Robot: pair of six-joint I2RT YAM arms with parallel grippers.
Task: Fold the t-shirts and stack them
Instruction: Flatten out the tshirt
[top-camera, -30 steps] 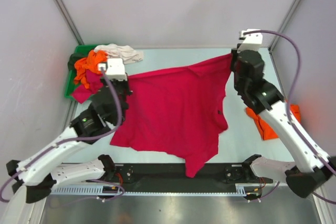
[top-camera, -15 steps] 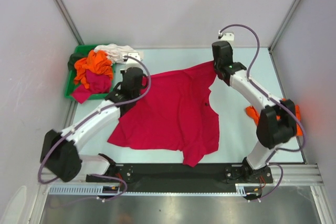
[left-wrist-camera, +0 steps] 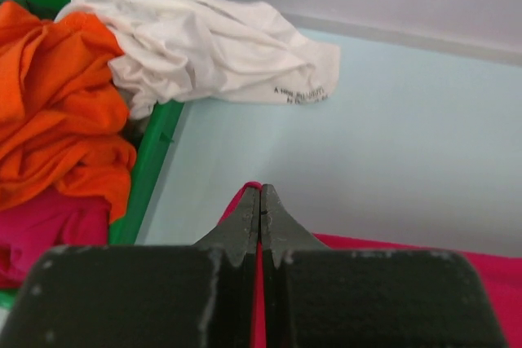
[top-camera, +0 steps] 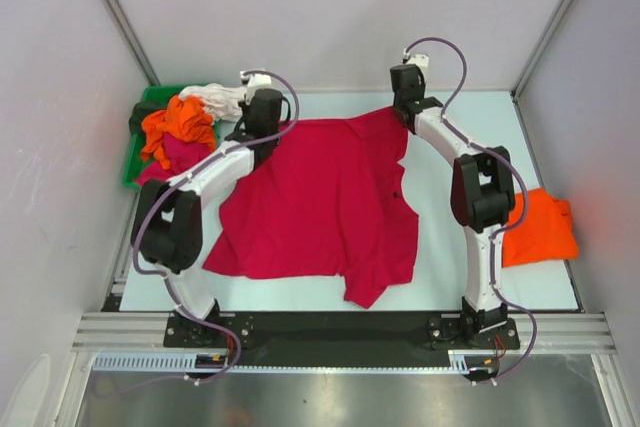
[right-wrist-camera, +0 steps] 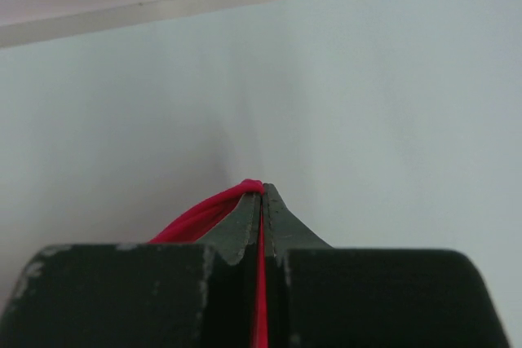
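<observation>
The large crimson-red t-shirt (top-camera: pixel 320 202) lies spread over the middle of the table. My left gripper (top-camera: pixel 262 125) is shut on its far left corner; the red cloth (left-wrist-camera: pixel 245 197) shows pinched between the jaws. My right gripper (top-camera: pixel 403 107) is shut on its far right corner, red cloth (right-wrist-camera: pixel 214 208) bulging at the tips. A folded orange t-shirt (top-camera: pixel 538 227) lies at the right. Orange (top-camera: pixel 178 122), magenta (top-camera: pixel 170 159) and white (top-camera: pixel 225 99) shirts pile in and over the green bin, also in the left wrist view (left-wrist-camera: pixel 204 46). A dark one (top-camera: pixel 140 117) peeks at the bin's left.
The green plastic bin (top-camera: pixel 133 162) stands at the far left corner of the table, its rim also in the left wrist view (left-wrist-camera: pixel 155 152). Grey walls close the back and sides. The black rail with the arm bases (top-camera: pixel 330 327) runs along the near edge.
Both grippers have carried the red shirt's far corners toward the back of the table, stretching the arms out. The shirt has been lowered, but its far edge is still held up off the table.
</observation>
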